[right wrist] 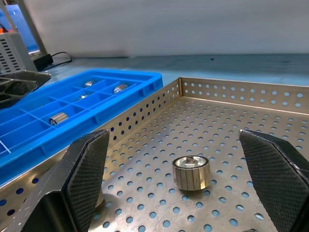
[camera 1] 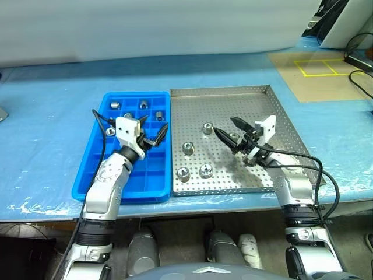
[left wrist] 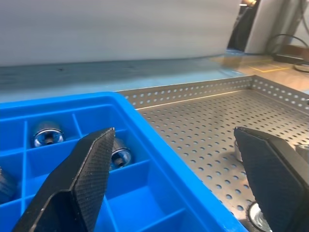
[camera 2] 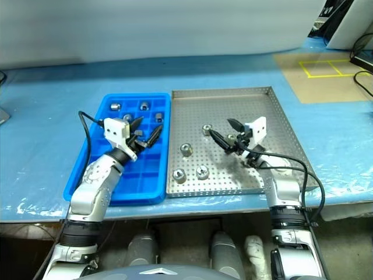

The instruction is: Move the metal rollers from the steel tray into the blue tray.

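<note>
The steel tray (camera 1: pixel 233 102) lies at the table's middle, with several metal rollers (camera 1: pixel 188 147) standing on its left half. Beside it on the left sits the blue tray (camera 1: pixel 148 175), holding several rollers (camera 1: pixel 143 105) in its far compartments. My left gripper (camera 1: pixel 152 129) hovers open and empty over the blue tray's right edge. My right gripper (camera 1: pixel 225 125) hangs open and empty above the steel tray. In the right wrist view one roller (right wrist: pixel 191 172) stands upright on the floor just ahead, between the fingers (right wrist: pixel 84 169).
Blue sheeting covers the table (camera 1: pixel 46 116). A brown board with a yellow taped square (camera 1: pixel 317 67) lies at the back right, with black cables (camera 1: pixel 361 58) beyond it. The table's front edge runs just below both trays.
</note>
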`<action>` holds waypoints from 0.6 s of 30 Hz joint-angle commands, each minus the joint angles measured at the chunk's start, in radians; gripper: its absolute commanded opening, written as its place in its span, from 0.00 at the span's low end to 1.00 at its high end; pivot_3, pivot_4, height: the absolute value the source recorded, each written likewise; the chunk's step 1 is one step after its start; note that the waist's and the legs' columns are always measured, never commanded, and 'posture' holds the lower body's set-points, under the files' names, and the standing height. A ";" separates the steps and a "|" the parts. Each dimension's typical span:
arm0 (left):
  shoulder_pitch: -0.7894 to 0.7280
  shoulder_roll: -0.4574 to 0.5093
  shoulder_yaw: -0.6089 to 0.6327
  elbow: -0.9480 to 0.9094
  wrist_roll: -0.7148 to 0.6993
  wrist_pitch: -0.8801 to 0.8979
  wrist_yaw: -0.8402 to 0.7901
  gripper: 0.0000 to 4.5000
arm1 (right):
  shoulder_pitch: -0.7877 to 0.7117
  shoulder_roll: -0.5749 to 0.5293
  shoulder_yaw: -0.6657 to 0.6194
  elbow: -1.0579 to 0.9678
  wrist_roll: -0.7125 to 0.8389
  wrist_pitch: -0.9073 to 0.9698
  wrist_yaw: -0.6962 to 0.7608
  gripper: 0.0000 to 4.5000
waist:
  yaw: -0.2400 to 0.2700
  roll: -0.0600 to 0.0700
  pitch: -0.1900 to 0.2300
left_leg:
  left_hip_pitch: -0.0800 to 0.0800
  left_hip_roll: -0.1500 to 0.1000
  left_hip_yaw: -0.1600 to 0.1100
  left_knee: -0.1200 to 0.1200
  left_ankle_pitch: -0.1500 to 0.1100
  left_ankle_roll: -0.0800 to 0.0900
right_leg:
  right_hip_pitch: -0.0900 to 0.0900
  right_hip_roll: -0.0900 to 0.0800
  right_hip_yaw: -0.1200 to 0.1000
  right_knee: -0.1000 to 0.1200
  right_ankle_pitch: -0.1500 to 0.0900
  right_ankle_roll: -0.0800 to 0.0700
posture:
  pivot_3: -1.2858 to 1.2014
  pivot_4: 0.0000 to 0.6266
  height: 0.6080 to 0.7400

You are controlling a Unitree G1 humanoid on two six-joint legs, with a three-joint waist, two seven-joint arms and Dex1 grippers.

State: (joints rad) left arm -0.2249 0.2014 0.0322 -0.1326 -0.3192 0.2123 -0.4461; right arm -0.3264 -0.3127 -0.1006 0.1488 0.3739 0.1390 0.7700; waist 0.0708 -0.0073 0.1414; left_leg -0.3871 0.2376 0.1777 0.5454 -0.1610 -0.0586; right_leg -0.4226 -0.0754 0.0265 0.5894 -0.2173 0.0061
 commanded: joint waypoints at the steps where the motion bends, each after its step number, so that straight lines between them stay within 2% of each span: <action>1: -0.014 0.036 0.007 -0.015 -0.054 0.021 -0.079 0.93 | 0.008 0.005 0.006 -0.025 0.009 -0.017 0.007 1.00 | 0.000 0.000 0.000 | 0.000 0.000 0.000 0.000 0.000 0.000 | 0.000 0.000 0.000 0.000 0.000 0.000 | 0.52 0.24 1.00; 8: -0.014 0.075 -0.002 -0.008 -0.113 0.061 -0.187 0.93 | 0.020 0.015 0.021 -0.038 0.036 0.012 0.029 1.00 | -0.001 0.000 0.000 | 0.000 0.000 0.000 0.000 0.000 0.000 | 0.000 0.000 0.000 0.000 0.000 0.000 | 0.52 0.24 1.00; 11: -0.010 0.098 -0.008 -0.029 -0.149 0.102 -0.240 0.93 | 0.050 0.031 0.066 -0.074 0.037 0.029 0.048 1.00 | -0.001 0.000 0.000 | 0.001 0.000 0.000 0.000 0.000 0.000 | 0.000 0.000 0.000 0.000 0.000 0.000 | 0.52 0.24 1.00; 18: -0.034 0.158 0.005 -0.018 -0.174 0.125 -0.313 0.93 | 0.072 0.044 0.095 -0.104 -0.004 -0.019 0.018 1.00 | -0.002 0.000 0.000 | 0.001 -0.001 0.000 -0.001 0.001 -0.001 | 0.000 0.000 0.000 0.001 0.000 0.000 | 0.52 0.24 1.00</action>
State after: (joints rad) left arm -0.2369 0.3493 0.0241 -0.1272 -0.4776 0.3390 -0.7394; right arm -0.2473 -0.2664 -0.0018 0.0935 0.3736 0.1503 0.7954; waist 0.0690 -0.0073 0.1414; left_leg -0.3853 0.2371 0.1776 0.5446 -0.1604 -0.0595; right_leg -0.4220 -0.0754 0.0267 0.5906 -0.2173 0.0061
